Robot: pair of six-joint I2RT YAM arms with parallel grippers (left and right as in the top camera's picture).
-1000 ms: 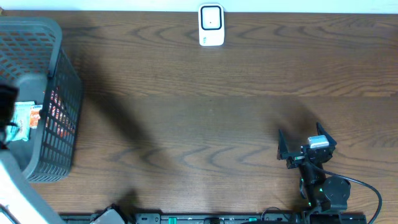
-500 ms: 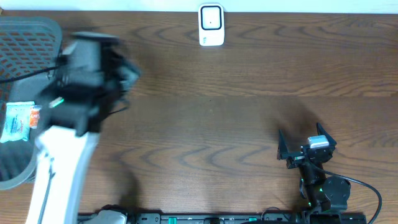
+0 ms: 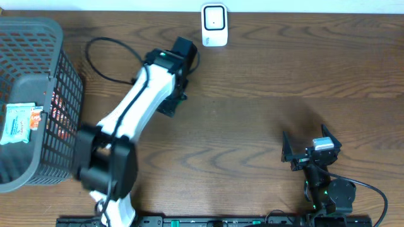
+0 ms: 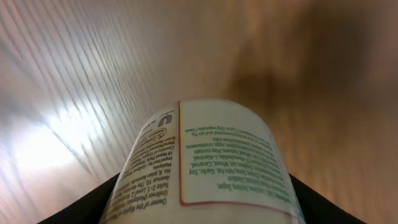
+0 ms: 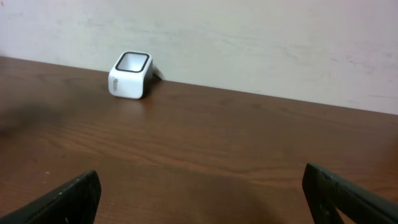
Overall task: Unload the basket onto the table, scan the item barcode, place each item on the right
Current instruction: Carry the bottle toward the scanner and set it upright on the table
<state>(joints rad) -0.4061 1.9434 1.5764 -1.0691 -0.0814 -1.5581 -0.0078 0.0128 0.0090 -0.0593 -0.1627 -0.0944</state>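
Labelled container (image 4: 205, 162) sits clamped in my left gripper (image 3: 184, 50) near the scanner (image 3: 214, 25); my right gripper (image 3: 308, 144) stands fully open, empty.

At 6 o'clock in the left wrist view, the white label (image 4: 225, 155) on the container (image 4: 200, 208) carries upside-down green small print; "Garlic, Soy" and "Unilever" seem legible, the rest blurs. The packet (image 3: 17, 123) at 9 o'clock overhead is printed unreadably small
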